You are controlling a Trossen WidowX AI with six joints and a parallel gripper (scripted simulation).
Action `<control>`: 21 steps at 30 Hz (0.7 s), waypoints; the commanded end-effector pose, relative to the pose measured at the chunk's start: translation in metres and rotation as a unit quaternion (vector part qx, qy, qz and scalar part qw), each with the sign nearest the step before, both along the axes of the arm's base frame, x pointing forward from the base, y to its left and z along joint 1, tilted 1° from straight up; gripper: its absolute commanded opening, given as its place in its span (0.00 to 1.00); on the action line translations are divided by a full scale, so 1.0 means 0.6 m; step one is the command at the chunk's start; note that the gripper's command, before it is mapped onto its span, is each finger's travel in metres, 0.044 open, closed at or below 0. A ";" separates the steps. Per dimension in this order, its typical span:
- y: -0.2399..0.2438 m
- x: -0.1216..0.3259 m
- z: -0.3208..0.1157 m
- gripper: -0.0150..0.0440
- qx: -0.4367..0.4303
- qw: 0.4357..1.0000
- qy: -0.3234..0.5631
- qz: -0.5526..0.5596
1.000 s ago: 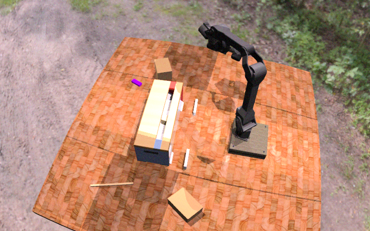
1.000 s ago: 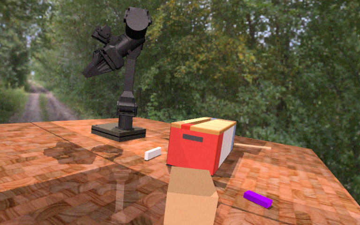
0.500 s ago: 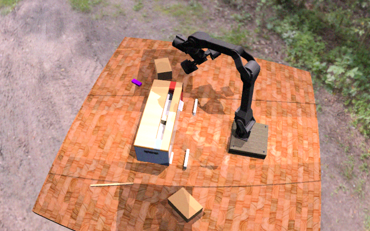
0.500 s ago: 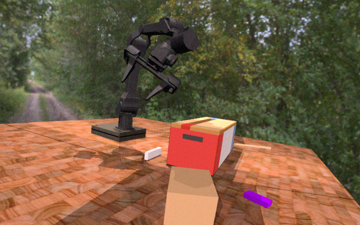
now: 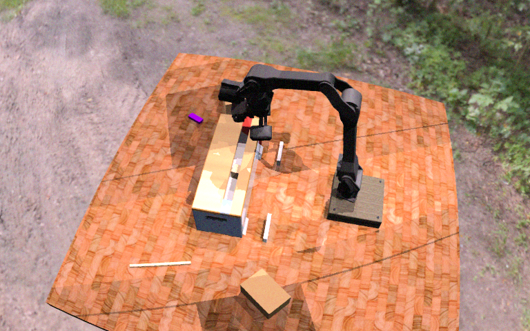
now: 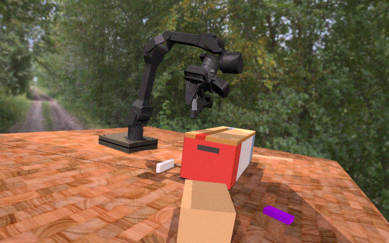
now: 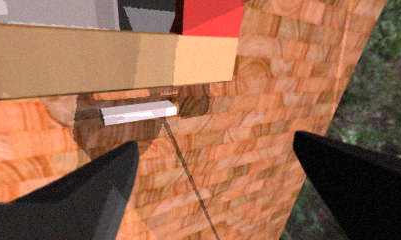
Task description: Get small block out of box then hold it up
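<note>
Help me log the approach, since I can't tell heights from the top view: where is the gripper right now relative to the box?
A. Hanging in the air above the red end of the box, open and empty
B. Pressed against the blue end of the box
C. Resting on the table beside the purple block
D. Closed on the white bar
A: in the exterior view the gripper hangs above the box at its red end, fingers apart, nothing between them.
</note>
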State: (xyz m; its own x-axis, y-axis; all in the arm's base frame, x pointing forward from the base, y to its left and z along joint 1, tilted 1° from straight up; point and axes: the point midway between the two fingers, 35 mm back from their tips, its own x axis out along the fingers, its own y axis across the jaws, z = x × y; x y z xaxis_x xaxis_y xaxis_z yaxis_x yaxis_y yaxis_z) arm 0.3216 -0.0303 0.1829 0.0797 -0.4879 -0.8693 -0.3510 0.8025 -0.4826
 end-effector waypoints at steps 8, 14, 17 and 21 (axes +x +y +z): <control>0.223 -0.037 -0.032 0.93 0.009 0.861 0.202 0.466; 0.296 -0.073 -0.044 0.93 0.002 0.747 0.262 0.611; 0.297 -0.074 -0.044 0.93 0.002 0.746 0.262 0.612; 0.297 -0.074 -0.044 0.93 0.002 0.746 0.262 0.612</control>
